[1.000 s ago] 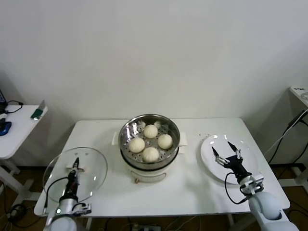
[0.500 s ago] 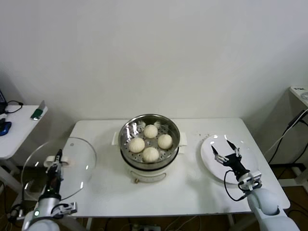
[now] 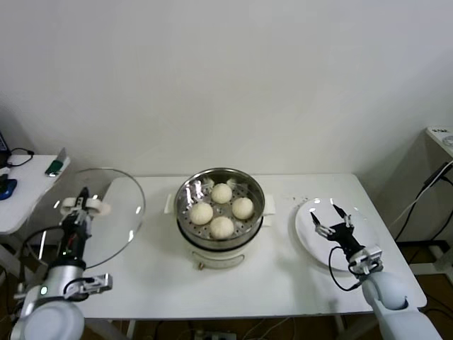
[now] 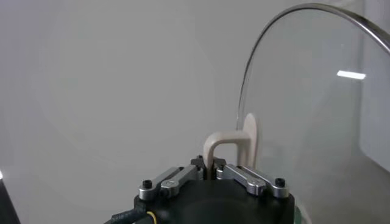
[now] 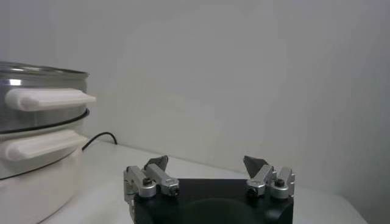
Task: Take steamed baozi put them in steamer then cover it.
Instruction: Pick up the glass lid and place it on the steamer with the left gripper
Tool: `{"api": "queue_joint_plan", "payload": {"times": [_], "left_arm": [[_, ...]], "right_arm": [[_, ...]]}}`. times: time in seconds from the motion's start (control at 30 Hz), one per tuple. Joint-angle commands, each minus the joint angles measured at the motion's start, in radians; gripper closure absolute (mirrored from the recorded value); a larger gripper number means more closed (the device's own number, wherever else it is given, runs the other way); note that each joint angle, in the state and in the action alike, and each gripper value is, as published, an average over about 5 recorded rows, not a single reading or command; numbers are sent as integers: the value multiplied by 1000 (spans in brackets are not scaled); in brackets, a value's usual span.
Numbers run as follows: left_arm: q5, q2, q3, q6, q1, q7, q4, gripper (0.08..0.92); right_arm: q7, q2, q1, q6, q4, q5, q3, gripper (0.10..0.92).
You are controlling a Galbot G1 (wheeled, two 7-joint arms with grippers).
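Four baozi [image 3: 221,208] are sitting inside the steamer [image 3: 220,193] at the middle of the table [image 3: 283,276], uncovered. The cover [image 3: 106,212] is hanging tilted above the table's left end, well apart from the steamer, with the left gripper [image 3: 81,203] pinching its cream handle [image 4: 231,146]. The right gripper [image 3: 333,219] is hovering over the white plate [image 3: 308,237] at the table's right side, its fingers spread wide and holding nothing.
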Motion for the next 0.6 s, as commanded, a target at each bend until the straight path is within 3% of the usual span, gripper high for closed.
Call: {"api": "queue_joint_plan", "payload": {"times": [0.03, 0.33, 0.6], "left_arm": [[-42, 150, 326, 224, -218, 120, -53, 845], [117, -58, 566, 290, -411, 279, 68, 845], [199, -220, 676, 317, -525, 319, 172, 845]], "right_arm": [[-1, 3, 33, 0, -30, -3, -15, 203], [-4, 15, 46, 6, -53, -20, -11, 203], [-6, 25, 52, 16, -74, -41, -3, 203]]}}
